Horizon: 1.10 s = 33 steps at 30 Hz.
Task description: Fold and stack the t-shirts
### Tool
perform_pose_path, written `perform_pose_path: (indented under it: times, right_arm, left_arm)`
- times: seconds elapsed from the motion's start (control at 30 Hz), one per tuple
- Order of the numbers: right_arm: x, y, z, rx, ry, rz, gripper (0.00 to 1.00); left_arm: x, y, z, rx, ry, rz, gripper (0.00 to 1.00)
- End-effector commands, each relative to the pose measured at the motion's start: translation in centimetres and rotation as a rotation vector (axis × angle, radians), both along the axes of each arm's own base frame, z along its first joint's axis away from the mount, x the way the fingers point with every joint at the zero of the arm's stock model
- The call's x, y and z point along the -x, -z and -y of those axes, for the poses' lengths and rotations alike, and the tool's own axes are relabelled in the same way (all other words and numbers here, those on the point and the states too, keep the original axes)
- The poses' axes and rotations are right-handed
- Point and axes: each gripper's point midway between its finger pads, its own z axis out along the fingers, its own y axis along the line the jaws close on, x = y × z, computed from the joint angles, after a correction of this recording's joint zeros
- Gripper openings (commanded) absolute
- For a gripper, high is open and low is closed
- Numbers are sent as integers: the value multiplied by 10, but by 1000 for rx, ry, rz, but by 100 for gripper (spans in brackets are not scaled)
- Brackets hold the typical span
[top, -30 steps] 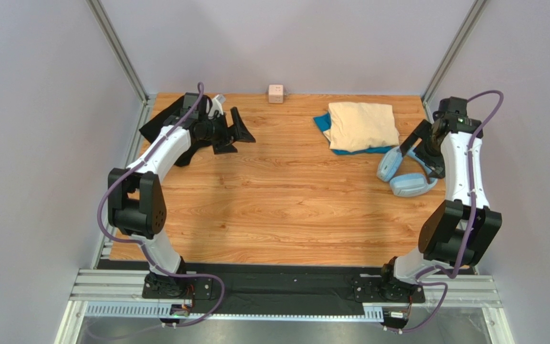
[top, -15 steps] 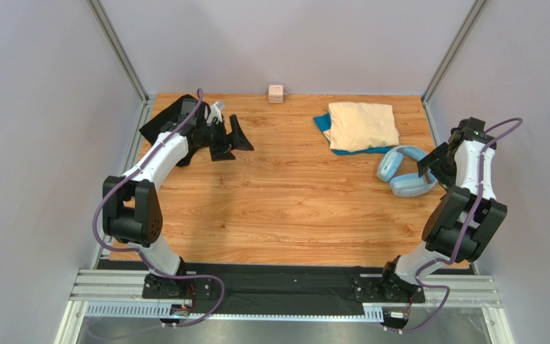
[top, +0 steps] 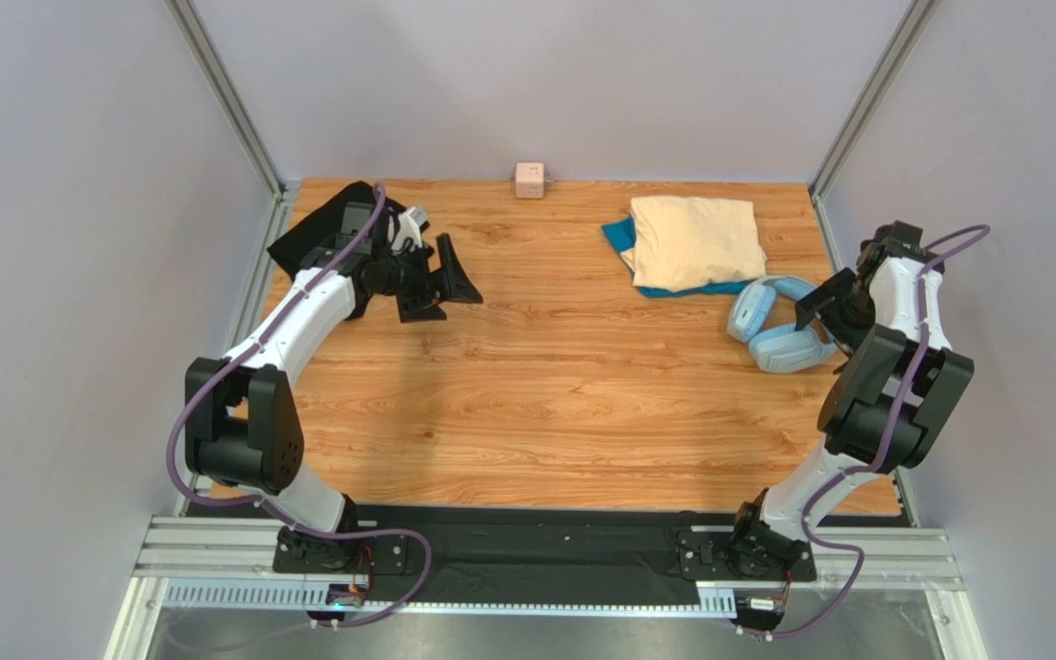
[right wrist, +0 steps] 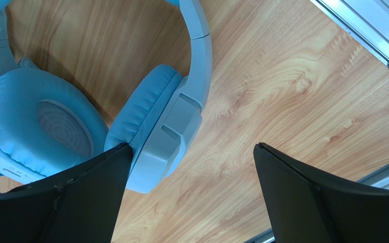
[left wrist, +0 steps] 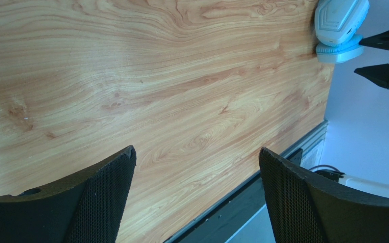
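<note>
While your left jaws stand spread wide with nothing between them, the wrist view past them shows mostly bare wood of the table [left wrist: 171, 86]. From above, those jaws hang over the far-left part of the table, just right of the black t-shirt [top: 300, 241]. That shirt lies flat in the far-left corner, partly hidden under your left arm [top: 302, 305]. It's folded, and it's well apart from the other two.

Over to your right side: the right jaws are parted too, gripping nothing. They sit low beside the light-blue headphones [right wrist: 166, 126], and one finger [right wrist: 80, 202] is right up against an earcup. Whether it's touching or just clear, I can't tell.

From above, the headphones [top: 775, 337] lie near the table's right edge, just on the near side of the stack. The cream t-shirt [top: 695, 238] sits folded at far right, on top of the blue t-shirt [top: 616, 234], which peeks out along the left and near edges. A small pink cube [top: 531, 179] rests against the far edge, between the two sides.
</note>
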Motion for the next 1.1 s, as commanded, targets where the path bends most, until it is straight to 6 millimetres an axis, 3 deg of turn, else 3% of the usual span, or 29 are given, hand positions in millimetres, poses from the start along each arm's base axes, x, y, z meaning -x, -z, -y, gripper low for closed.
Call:
perform_pose_path:
  times: [0.0, 0.13, 0.27, 0.5, 0.7, 0.9, 1.0, 1.07]
  right_arm:
    - [-7, 7, 26, 66, 70, 23, 100]
    - [-16, -28, 25, 84, 81, 146, 100]
    - [-19, -38, 30, 109, 110, 165, 100]
    - [-29, -4, 30, 26, 141, 67, 100]
    - [-42, 13, 33, 3, 150, 47, 100]
    - [-48, 36, 20, -35, 91, -31, 98]
    - [-47, 44, 12, -41, 69, -58, 91]
    - [-43, 50, 7, -43, 59, -72, 81]
  left_arm:
    - [4, -10, -5, -16, -4, 53, 96]
    - [7, -7, -6, -17, -10, 45, 96]
    - [8, -7, -5, -10, -11, 45, 96]
    - [1, -8, -2, 1, 6, 40, 96]
    - [-2, -8, -1, -5, 16, 41, 96]
    - [2, -1, -3, -16, 19, 25, 95]
    - [3, 0, -4, -24, 15, 26, 95]
    - [4, 2, -5, -28, 12, 25, 95]
